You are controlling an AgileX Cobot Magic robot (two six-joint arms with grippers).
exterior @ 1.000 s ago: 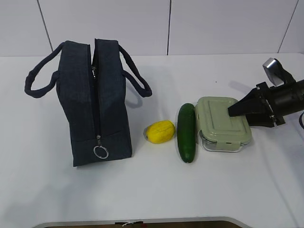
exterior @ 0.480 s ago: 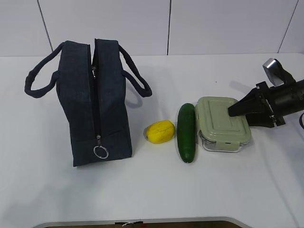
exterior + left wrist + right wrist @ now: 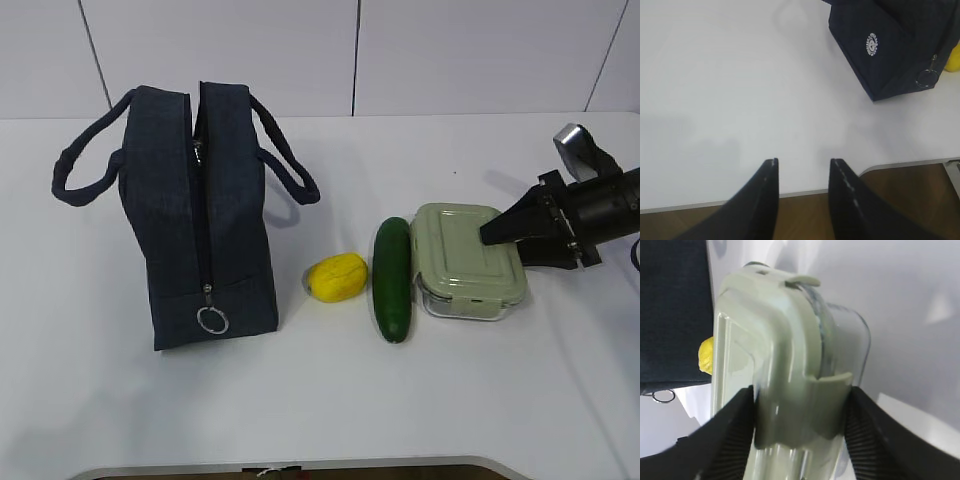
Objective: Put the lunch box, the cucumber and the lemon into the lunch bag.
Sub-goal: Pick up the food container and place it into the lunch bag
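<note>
Navy fabric makes up the lunch bag [image 3: 200,215], which stands upright on the left part of the white desk [image 3: 330,400], its two padded handles looping out to either side. A long zipper runs down its near end to a metal ring pull [image 3: 211,319]; the top of the bag looks parted, though how far cannot be told. In the left wrist view a small white round logo [image 3: 871,44] shows on the bag's side.

To the right of the bag lies the lemon [image 3: 337,277], a short way off from it. Just right of the lemon is the cucumber [image 3: 393,279], lying with one end far and one end near. The lunch box [image 3: 468,260] sits right of the cucumber, close beside it, with its pale green lid clipped on over a clear base.

The right claw [image 3: 487,236] reaches in from the right edge at the lunch box's right end. In the right wrist view its two black fingers [image 3: 730,430] stand on either side of the box's end, around the lid clip, close against it or touching; whether they press firmly cannot be told.

The left claw [image 3: 802,172] hangs over bare desk near the front edge, well left of the bag, its fingers set a narrow way apart with nothing between them.
</note>
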